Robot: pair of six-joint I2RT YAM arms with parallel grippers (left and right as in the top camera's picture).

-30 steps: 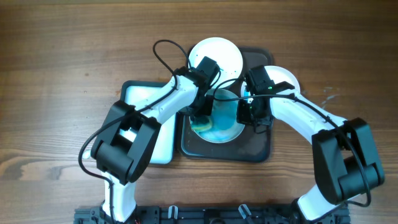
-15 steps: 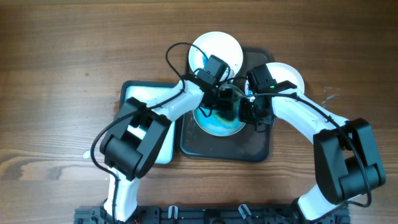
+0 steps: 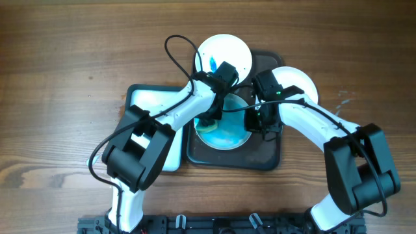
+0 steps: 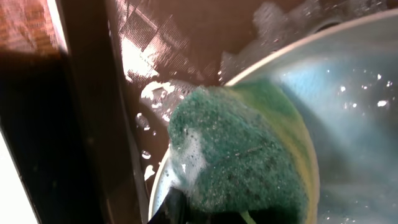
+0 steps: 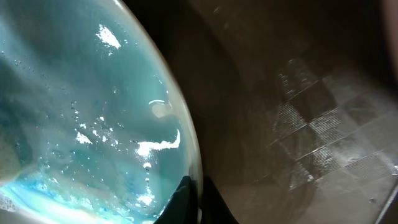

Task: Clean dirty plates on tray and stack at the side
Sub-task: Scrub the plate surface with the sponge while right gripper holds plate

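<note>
Now the left pincer (image 3: 211, 119), pinching a green sponge (image 4: 239, 162), is rubbing the left edge of the soapy plate (image 3: 231, 135) on the tray (image 3: 266, 155), shifted from mid-plate; the right pincer (image 3: 259, 121) is gripping the opposite rim.

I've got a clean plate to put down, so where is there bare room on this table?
The table is bare wood left of the white tray and at its right end. Crowded: the dark tray, mostly filled by the soapy plate, with a stained plate and a white plate at its back edge.
</note>
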